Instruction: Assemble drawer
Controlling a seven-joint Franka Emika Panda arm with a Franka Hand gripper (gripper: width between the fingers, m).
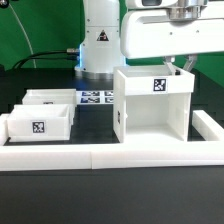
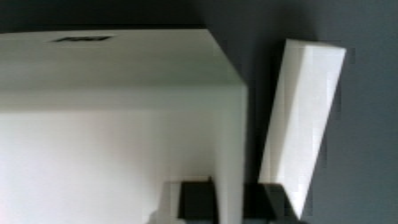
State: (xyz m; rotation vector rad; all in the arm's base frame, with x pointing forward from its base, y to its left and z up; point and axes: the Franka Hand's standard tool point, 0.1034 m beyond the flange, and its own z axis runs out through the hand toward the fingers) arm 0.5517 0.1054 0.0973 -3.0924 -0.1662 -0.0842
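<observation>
Box [image 1: 150,110] is standing upright on the table with its open front facing the camera, at about 3 o'clock of centre in the exterior view. Two trays [image 1: 40,125] are lying well apart from it at 9 o'clock, one behind the other. The marker board [image 1: 95,98] is lying between trays and box, toward 10 o'clock of the box. The wall [image 1: 110,153] is running along the near edge at 6 o'clock.

Handling (judged): the box is looking like thin-walled rigid plastic, so light, stiff and smooth. It is likely to slip or tip if pinched off-centre. The best hold is across one panel edge near the top, since the body is too wide for the jaws. The trays are likely taking a grip on a side wall rather than on the knob.

Gripper [image 1: 182,68] is sitting at the box's top rear corner, at 1 o'clock of the box. In the wrist view the box top [image 2: 107,120] is filling most of the frame. The two dark fingers [image 2: 196,200] are standing a narrow way apart, with what looks like the box's side edge between them. They are pressing on it, not only straddling it.
</observation>
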